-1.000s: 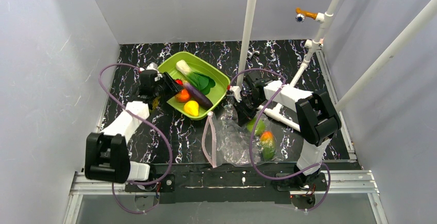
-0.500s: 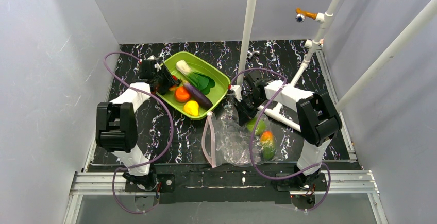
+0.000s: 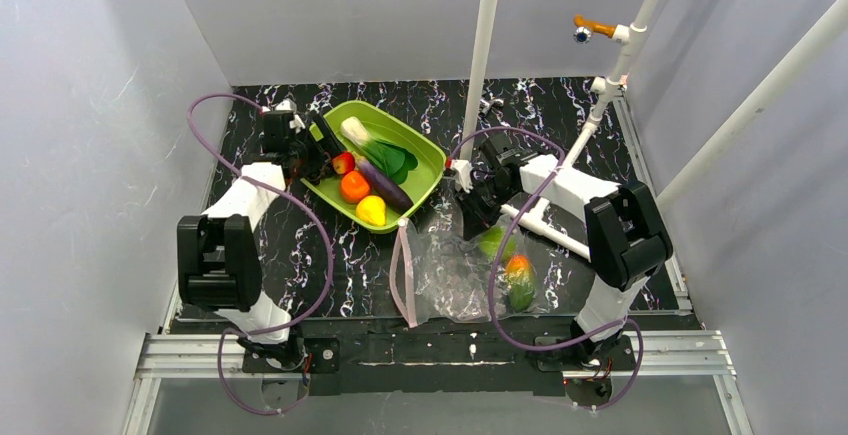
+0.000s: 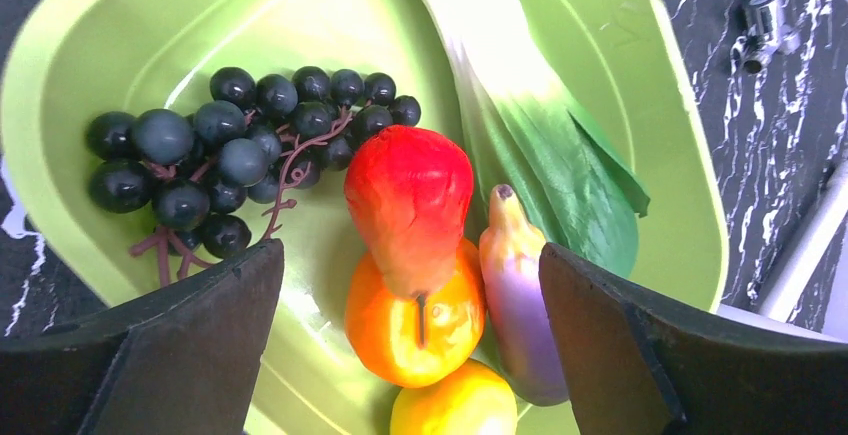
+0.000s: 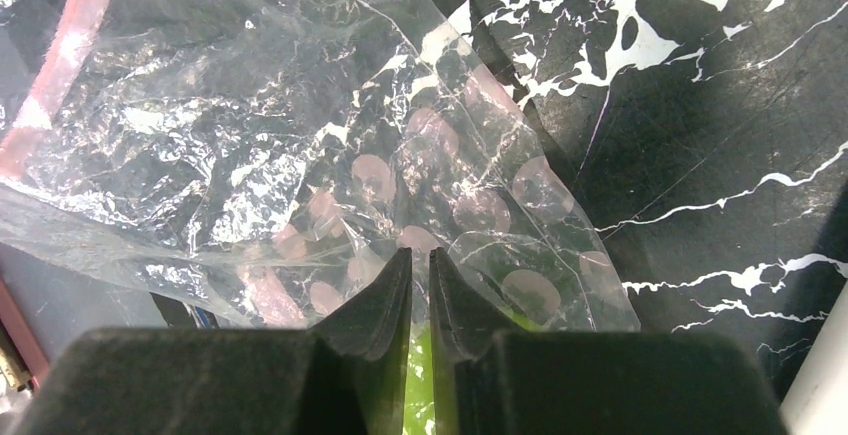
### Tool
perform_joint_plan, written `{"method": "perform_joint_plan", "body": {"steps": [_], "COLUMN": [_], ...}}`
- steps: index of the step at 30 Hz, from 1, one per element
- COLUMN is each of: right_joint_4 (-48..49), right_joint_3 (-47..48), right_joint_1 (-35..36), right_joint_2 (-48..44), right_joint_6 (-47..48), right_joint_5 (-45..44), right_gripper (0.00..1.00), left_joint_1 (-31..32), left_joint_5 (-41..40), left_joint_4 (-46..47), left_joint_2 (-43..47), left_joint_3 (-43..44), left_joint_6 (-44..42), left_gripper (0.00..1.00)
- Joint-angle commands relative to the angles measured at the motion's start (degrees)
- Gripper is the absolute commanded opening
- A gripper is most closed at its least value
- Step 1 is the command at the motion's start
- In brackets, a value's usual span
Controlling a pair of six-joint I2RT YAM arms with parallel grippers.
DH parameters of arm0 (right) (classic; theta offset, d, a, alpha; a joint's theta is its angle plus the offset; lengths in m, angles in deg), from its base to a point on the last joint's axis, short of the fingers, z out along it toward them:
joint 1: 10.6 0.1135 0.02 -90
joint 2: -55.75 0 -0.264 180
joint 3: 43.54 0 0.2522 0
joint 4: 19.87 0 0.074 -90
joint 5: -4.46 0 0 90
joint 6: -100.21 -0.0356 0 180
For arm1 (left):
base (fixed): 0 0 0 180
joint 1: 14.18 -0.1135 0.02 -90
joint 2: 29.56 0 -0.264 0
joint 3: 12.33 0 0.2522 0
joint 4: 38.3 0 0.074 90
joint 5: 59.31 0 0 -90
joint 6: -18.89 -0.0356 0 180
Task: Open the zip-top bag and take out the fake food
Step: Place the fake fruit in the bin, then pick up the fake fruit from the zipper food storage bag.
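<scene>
Upper left, the left gripper (image 3: 318, 152) stands wide above a lime-green square plastic tray (image 3: 428, 177); at centre, the right gripper (image 3: 468, 223) pinches the clear crinkly zip-top bag (image 3: 450, 275).

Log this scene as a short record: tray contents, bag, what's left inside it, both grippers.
tray: grapes, red fruit, orange, lemon, eggplant, leafy green
bag: on the table, nearer the arm bases than the tray, zip strip toward the left arm
in bag: green apple, multicolour piece, dark green piece
left gripper: open over tray, gripping nothing
right gripper: shut on bag
</scene>
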Motion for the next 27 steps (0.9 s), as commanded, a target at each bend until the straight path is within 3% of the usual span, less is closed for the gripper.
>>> {"method": "perform_joint_plan", "body": {"steps": [1,14,19,27], "right_joint_4": [-0.87,-2.26,-3.18,-5.62], "right_joint_3": [0.62,-1.14,-3.24,-3.43], "right_joint_1": [-0.42,-0.65,-0.64,-0.68], "right_joint_2": [-3.15,-8.52,-12.56,-16.48], "right_joint_6": [1.45,5.81,8.87,13.46], "right_joint_5": [2.36,5.72,8.00,8.31], "right_gripper": [0.18,0.21,0.27,0.37], "left_joint_1": [-1.30,-4.09,-4.89,-4.89], "left_joint_5": [1.62,3.72,10.75,23.82], "left_joint_4": [-1.24,6.25,7.70,0.75], "left_joint_2": [6.55,26.15,33.79,40.63], "left_joint_3": [-1.26,-15.79,-21.25,-24.27], "left_joint_6": [-0.72,5.24,5.91,9.47], "left_gripper": [0.98,0.98,0.98,0.98]}}
